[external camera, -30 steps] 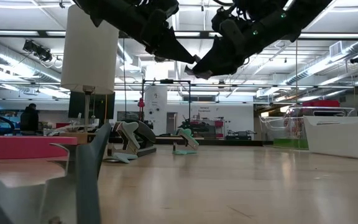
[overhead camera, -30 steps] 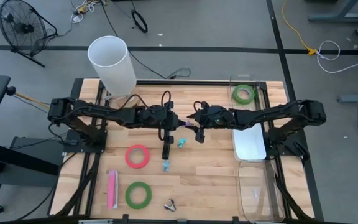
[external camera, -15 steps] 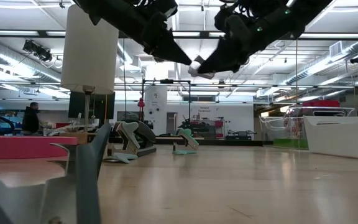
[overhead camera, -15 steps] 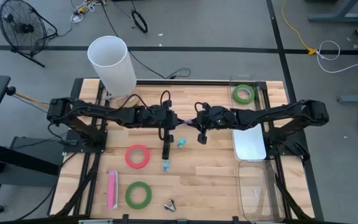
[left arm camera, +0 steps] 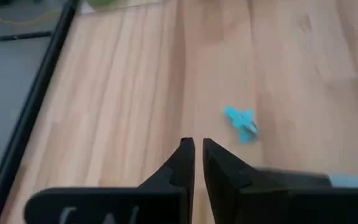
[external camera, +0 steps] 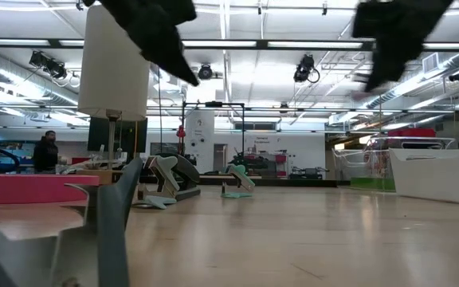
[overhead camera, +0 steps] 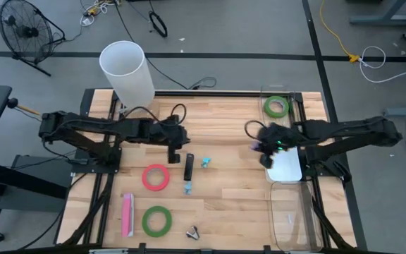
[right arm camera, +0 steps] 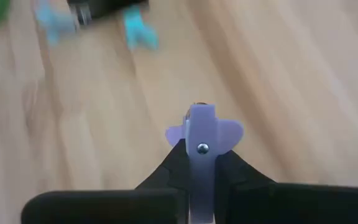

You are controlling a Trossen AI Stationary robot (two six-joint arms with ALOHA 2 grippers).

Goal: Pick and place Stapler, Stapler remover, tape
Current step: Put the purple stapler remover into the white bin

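Observation:
My right gripper [overhead camera: 259, 147] hangs above the table beside the white tray [overhead camera: 285, 168], shut on a purple staple remover [right arm camera: 201, 134]. My left gripper [left arm camera: 196, 146] is left of centre, above the wood, open by only a slit with nothing in it. A black stapler [overhead camera: 188, 168] with a light-blue staple remover at its near end lies flat mid-table, a small blue staple remover [overhead camera: 206, 161] beside it. A red-pink tape roll [overhead camera: 156, 176] and a green tape roll [overhead camera: 156, 220] lie flat at the near left. Another green tape roll [overhead camera: 275, 106] lies in the far right clear bin. My right gripper pinches the purple staple remover between its two fingers, by the narrow part behind its rivet [right arm camera: 201, 165]. The winged end [right arm camera: 204, 129] sticks out past the fingertips. The fingers come slanting down from the table's right side. The remover is lifted clear of the table.
A tall white cylinder [overhead camera: 126, 73] stands at the far left corner. A pink stapler [overhead camera: 127, 214] and a small dark staple remover [overhead camera: 193, 231] lie near the front edge. A clear bin [overhead camera: 294, 215] sits at the near right. Bare wood lies between the arms.
Both grippers met above the table's middle with the purple remover between them. My right gripper has since swung toward the table's right edge, taking the remover along. My left gripper no longer has it and has drawn back toward the left edge.

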